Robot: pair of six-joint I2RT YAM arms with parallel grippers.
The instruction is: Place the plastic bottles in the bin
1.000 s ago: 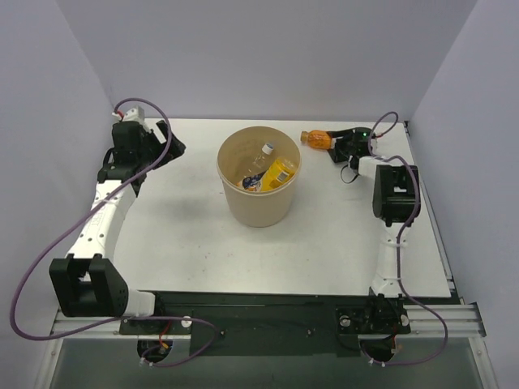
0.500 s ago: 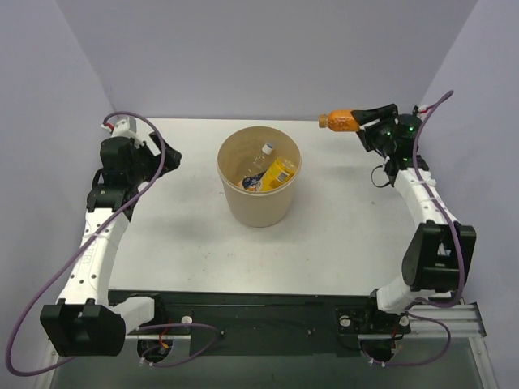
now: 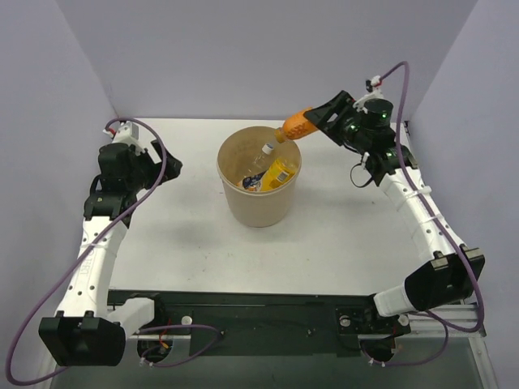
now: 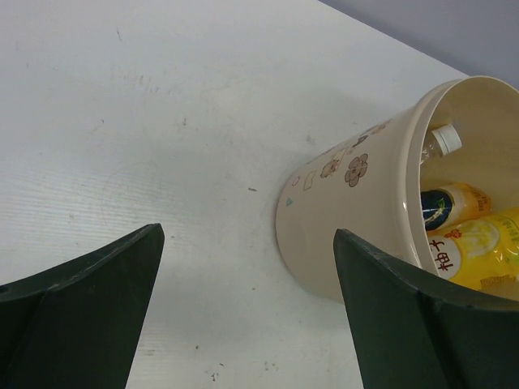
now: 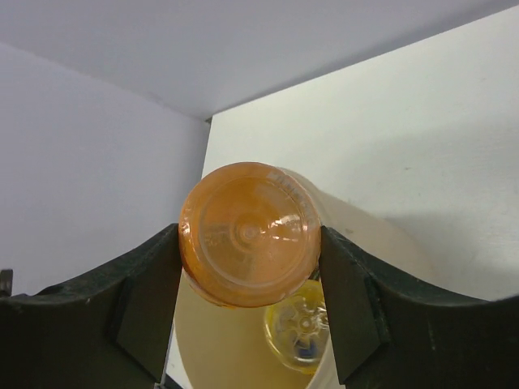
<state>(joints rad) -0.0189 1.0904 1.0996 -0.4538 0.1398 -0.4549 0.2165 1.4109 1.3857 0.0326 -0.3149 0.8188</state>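
The tan bin (image 3: 259, 209) stands mid-table. Inside it lie a yellow bottle (image 3: 279, 173), a clear bottle (image 3: 264, 152) with a white cap, and a dark-labelled one (image 3: 252, 183). My right gripper (image 3: 313, 120) is shut on the squat orange bottle (image 3: 293, 126), held tilted with its cap down over the bin's back right rim. In the right wrist view the orange bottle's base (image 5: 249, 233) fills the jaws, with the bin's inside (image 5: 212, 350) and the yellow bottle (image 5: 302, 328) below. My left gripper (image 3: 166, 158) hangs open and empty left of the bin (image 4: 340, 219).
Purple-grey walls close the white table (image 3: 186, 243) at the back and both sides. The left arm's cable loops over the table's left edge. The arms' mounting rail (image 3: 268, 312) runs along the near edge.
The right arm lifted the orange bottle off the back right of the table and carried it left to above the bin's rim. The left arm drew back a little.
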